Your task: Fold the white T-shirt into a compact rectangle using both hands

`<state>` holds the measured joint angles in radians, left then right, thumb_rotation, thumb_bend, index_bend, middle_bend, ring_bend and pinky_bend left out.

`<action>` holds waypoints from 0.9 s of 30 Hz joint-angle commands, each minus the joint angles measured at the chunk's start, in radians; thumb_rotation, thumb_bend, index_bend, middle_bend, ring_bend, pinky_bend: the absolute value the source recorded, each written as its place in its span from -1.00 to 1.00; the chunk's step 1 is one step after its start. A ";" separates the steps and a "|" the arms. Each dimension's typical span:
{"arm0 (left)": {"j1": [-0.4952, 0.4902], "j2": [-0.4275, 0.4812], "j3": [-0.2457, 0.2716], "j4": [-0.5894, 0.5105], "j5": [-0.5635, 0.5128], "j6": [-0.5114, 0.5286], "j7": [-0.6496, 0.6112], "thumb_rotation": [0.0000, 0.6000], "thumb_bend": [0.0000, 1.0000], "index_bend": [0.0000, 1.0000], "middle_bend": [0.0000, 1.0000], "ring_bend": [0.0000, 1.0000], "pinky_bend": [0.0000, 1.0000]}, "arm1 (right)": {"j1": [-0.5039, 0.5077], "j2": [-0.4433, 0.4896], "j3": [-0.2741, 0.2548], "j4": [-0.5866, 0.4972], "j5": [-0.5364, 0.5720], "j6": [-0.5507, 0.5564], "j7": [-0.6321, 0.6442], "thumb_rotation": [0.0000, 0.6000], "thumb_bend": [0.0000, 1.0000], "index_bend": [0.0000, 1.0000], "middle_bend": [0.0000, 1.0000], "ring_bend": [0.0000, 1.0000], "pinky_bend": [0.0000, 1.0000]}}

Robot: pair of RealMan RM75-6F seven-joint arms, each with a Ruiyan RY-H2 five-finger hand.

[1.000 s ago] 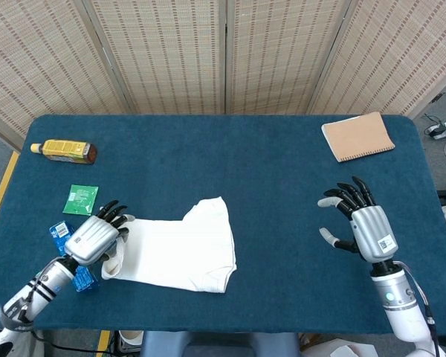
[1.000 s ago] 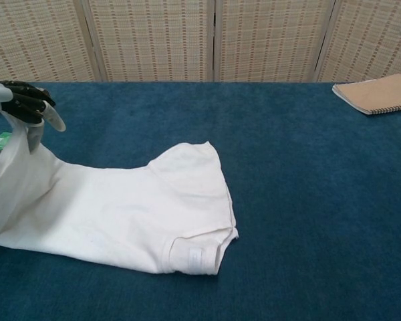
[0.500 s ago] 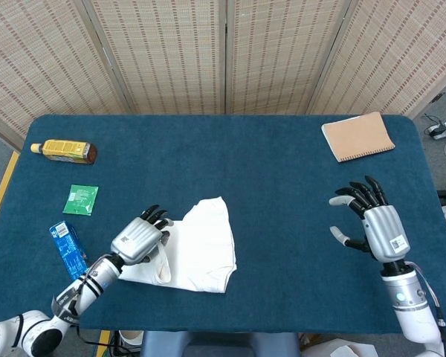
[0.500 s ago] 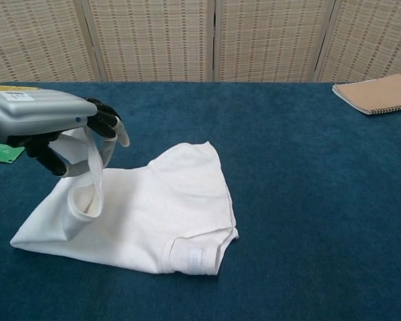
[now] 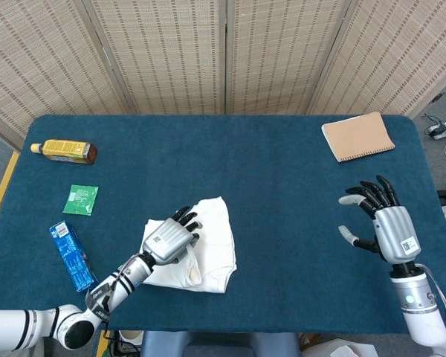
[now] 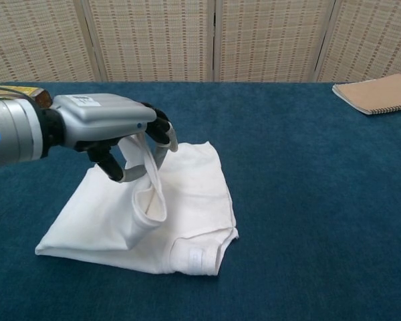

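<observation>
The white T-shirt point(image 5: 212, 245) point(image 6: 194, 200) lies partly folded on the blue table, left of centre near the front edge. My left hand point(image 5: 170, 239) point(image 6: 110, 134) pinches a lifted edge of the shirt and holds it above the middle of the cloth, so a loop of fabric hangs from the fingers. My right hand point(image 5: 380, 222) hovers over the table at the far right with fingers spread and nothing in it. It does not show in the chest view.
A brown notebook point(image 5: 357, 136) point(image 6: 375, 93) lies at the back right. On the left are a yellow bottle point(image 5: 62, 151), a green packet point(image 5: 81, 199) and a blue packet point(image 5: 71, 255).
My left hand has carried the shirt's left edge to the right, over the rest of the cloth, making the shirt narrower. My right hand has drifted slightly right.
</observation>
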<state>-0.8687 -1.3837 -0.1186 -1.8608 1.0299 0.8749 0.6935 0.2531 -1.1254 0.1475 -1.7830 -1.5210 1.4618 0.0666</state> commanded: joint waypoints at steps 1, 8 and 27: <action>-0.039 -0.050 -0.006 0.026 -0.065 0.009 0.041 1.00 0.03 0.30 -0.55 -0.83 -1.00 | -0.003 0.002 0.000 0.000 0.000 0.002 0.004 1.00 -0.59 -0.24 -0.42 -0.73 -1.00; -0.081 -0.117 0.010 0.055 -0.146 0.029 0.083 1.00 0.03 0.30 -0.55 -0.83 -1.00 | -0.011 0.008 0.000 0.005 0.002 0.007 0.014 1.00 -0.59 -0.24 -0.42 -0.73 -1.00; -0.177 -0.242 -0.003 0.134 -0.279 0.072 0.128 1.00 0.03 0.30 -0.55 -0.83 -1.00 | -0.026 0.025 0.002 0.006 0.007 0.015 0.026 1.00 -0.59 -0.23 -0.42 -0.73 -1.00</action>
<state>-1.0394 -1.6192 -0.1193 -1.7322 0.7597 0.9452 0.8180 0.2267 -1.1006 0.1495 -1.7769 -1.5138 1.4764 0.0931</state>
